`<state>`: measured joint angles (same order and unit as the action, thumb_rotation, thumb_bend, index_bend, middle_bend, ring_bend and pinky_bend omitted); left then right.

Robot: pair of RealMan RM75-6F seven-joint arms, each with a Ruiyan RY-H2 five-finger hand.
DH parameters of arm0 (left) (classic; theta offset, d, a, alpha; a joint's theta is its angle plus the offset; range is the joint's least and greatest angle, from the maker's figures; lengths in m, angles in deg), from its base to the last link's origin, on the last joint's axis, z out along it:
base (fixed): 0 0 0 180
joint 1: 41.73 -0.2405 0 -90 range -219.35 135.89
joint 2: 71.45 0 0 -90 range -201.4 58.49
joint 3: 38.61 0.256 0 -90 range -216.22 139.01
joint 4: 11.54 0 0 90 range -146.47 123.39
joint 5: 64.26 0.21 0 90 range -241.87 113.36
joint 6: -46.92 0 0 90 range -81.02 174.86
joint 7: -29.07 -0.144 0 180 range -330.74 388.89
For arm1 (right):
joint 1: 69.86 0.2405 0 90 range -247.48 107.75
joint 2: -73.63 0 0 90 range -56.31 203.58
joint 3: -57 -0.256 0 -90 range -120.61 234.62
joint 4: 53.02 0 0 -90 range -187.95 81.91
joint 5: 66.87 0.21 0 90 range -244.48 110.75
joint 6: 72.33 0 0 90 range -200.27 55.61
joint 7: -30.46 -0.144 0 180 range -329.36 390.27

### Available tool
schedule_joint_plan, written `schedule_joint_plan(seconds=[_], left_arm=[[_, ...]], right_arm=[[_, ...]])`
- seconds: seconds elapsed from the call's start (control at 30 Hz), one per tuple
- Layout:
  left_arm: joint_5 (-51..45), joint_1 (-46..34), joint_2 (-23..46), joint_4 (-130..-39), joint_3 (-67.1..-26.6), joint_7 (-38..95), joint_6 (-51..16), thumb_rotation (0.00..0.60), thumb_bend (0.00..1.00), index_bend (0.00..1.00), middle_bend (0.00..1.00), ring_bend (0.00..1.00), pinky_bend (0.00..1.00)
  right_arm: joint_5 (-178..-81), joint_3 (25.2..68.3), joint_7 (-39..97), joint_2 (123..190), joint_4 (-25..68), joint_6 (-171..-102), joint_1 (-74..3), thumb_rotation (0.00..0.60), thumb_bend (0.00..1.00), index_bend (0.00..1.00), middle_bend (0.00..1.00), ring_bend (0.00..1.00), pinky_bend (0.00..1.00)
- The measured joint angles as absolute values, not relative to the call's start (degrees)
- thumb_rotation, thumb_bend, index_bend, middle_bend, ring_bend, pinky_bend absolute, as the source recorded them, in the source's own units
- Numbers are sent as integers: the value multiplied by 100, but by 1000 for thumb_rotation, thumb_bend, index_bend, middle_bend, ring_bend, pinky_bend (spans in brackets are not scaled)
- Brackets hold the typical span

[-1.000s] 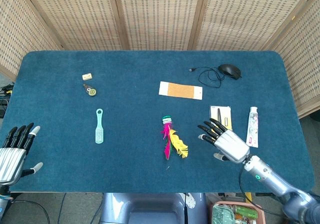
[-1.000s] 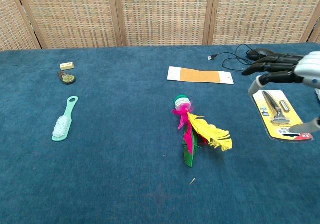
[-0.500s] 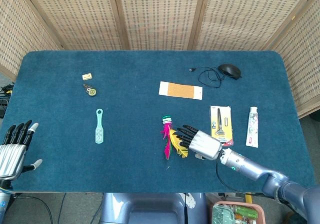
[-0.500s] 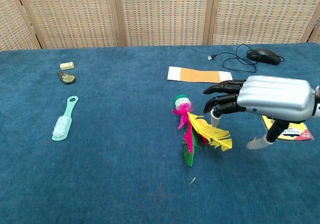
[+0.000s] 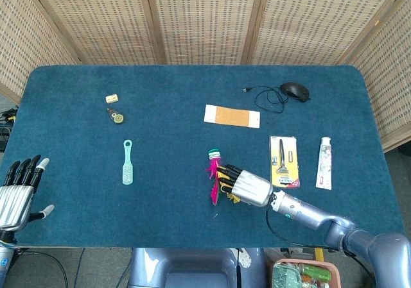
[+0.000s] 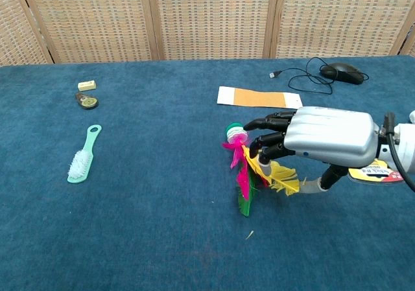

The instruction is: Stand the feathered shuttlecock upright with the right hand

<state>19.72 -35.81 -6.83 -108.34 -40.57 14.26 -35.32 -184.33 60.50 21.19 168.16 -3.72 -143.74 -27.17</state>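
The feathered shuttlecock (image 5: 214,176) (image 6: 244,171) lies flat near the table's front middle, its round white and green base toward the back and its pink, yellow and green feathers pointing forward. My right hand (image 5: 245,186) (image 6: 318,138) hovers palm down over the yellow feather, fingers apart and reaching toward the base; it holds nothing, and whether the fingertips touch the feathers is unclear. It hides part of the yellow feather. My left hand (image 5: 18,195) hovers open above the table's front left corner, seen only in the head view.
A teal brush (image 5: 128,163) (image 6: 82,156) lies at the left. A razor pack (image 5: 283,161) and a tube (image 5: 325,163) lie right of my right hand. A tan card (image 5: 232,116), a mouse with cable (image 5: 293,91), an eraser (image 5: 112,98) and a small tape (image 5: 116,115) lie further back.
My right hand has swept left from beside the razor pack to above the shuttlecock's feathers. The shuttlecock and my left hand have stayed put.
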Motion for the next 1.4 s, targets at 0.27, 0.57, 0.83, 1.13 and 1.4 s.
schedule_joint_plan(seconds=[0.27,0.57,0.83,1.13,1.4], left_arm=[[1972,-3582,-707,-10844,-4052,1467,-3549,600,0,0,0,0,0],[1935,-3569,-744,-10856,-4051,1516,-3524,600,0,0,0,0,0],[1936,-3570,-757,-10869,-4029,1512,-3520,600,0,0,0,0,0],[1944,-3560,-791,-10906,-4014,1550,-3505,600,0,0,0,0,0],[1978,-3566,-870,-10947,-3953,1581,-3464,600,0,0,0,0,0]], right_arm=[[-18256,6117,2094,16985,-502,-14351,-2642,600,365,463,248,60,146],[-18053,6182,2026,17103,-593,-14395,-2592,600,436,566,251,62,146],[-17921,6264,1989,17169,-708,-14553,-2609,600,458,621,258,62,146],[-17770,6199,1685,16993,-287,-14868,-2602,600,466,635,270,67,146],[-17332,5870,1193,16222,1383,-14906,-2496,600,474,645,287,73,146]])
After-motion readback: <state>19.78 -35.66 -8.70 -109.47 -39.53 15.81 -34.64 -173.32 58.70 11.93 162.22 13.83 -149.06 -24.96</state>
